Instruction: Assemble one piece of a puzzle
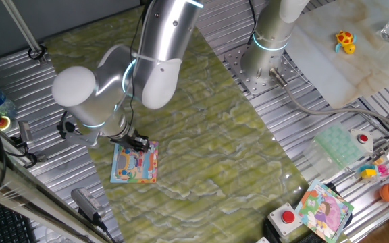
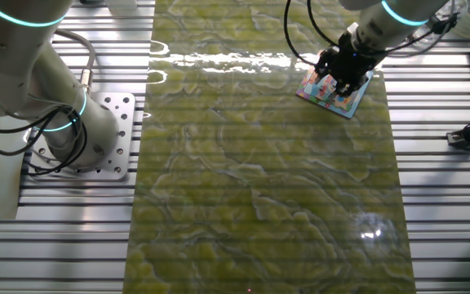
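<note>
Gripper (image 1: pixel 138 143) is hovering low over the top edge of the puzzle (image 1: pixel 135 164), which is lying near the green mat's (image 1: pixel 201 121) side edge, presumably seating the piece, though piece and jaw state are too small to tell.

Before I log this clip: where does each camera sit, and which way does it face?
One fixed view: high at a table corner, looking down across the green mat; arm, gripper over the puzzle.
The other fixed view: overhead from the opposite side, puzzle far; gripper, arm base.
Both share mat, puzzle, gripper.
</note>
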{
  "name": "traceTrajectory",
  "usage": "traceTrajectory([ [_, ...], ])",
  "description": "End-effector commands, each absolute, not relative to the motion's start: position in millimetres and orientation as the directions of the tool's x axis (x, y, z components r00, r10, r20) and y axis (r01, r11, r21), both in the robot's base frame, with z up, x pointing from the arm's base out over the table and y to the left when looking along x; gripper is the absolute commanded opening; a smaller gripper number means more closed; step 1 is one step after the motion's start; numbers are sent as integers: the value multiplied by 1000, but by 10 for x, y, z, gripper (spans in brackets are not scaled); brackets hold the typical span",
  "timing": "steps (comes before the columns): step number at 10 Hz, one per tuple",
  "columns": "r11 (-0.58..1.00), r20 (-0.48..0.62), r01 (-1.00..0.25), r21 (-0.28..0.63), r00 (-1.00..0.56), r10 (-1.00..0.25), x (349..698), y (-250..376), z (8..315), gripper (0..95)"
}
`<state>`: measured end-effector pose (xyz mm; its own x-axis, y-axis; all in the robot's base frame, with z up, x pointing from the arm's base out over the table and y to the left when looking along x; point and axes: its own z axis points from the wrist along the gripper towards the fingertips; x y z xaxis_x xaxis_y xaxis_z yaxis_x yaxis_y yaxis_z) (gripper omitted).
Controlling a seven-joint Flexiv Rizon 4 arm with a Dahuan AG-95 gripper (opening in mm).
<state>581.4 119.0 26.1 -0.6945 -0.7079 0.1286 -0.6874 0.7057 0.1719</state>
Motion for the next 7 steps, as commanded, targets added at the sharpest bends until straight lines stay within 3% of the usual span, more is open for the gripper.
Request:
traceTrajectory([
  [1, 723, 130, -663, 193, -713, -689, 5806, 1228, 311, 380],
  [7, 772, 138, -592, 234, -765, -629, 5660, 1432, 268, 380],
])
